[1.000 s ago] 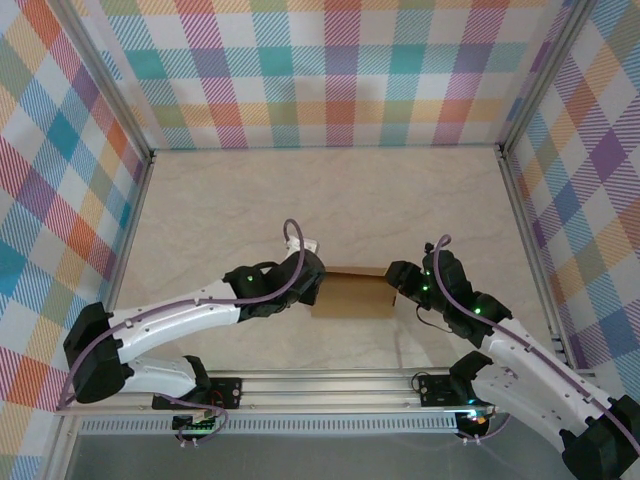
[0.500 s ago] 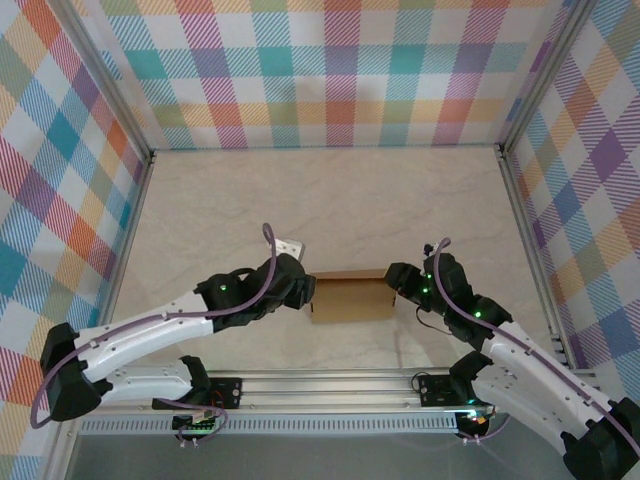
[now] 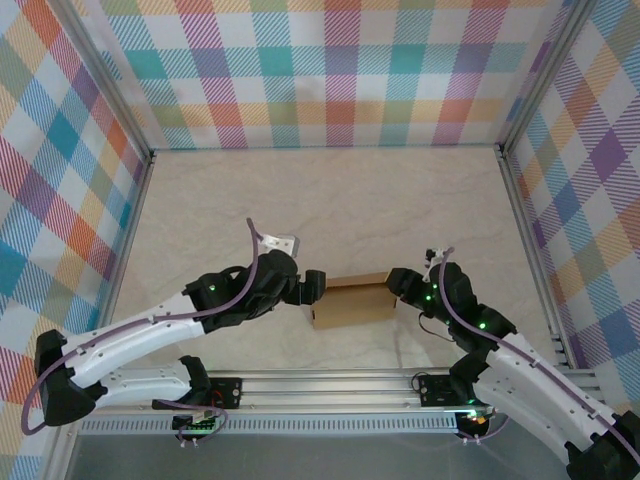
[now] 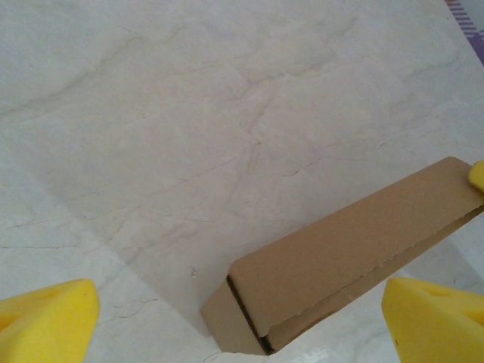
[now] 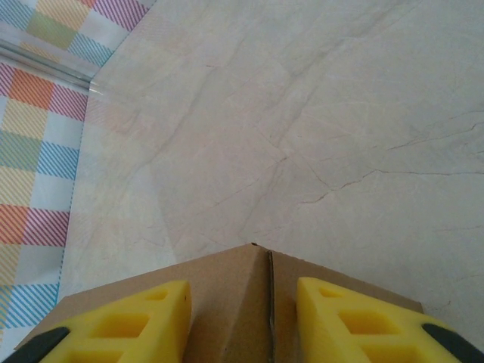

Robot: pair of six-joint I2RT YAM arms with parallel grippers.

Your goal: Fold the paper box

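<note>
the paper box [image 3: 350, 300] stands as a raised brown oblong near the front middle of the marbled table [image 3: 350, 200], slightly skewed, between the two grippers. its cardboard is plain brown on every face that shows. its right end is covered from above by the right gripper [image 3: 398, 283]. in the right wrist view its lower part is cut off by the frame edge, and in the left wrist view its far end runs out at the right, where a bit of a yellow pad [image 4: 477, 175] touches its top corner. the right gripper stands partly closed on that end, its pads lying on the cardboard to either side of a seam. the left gripper [image 3: 312, 285] gapes wide and holds nothing, its tips just beside the box's left end without touching it. both arms lie low and bent, wrists turned inward to face each other across the box. plaid walls [image 3: 330, 70] close in the table.
</note>
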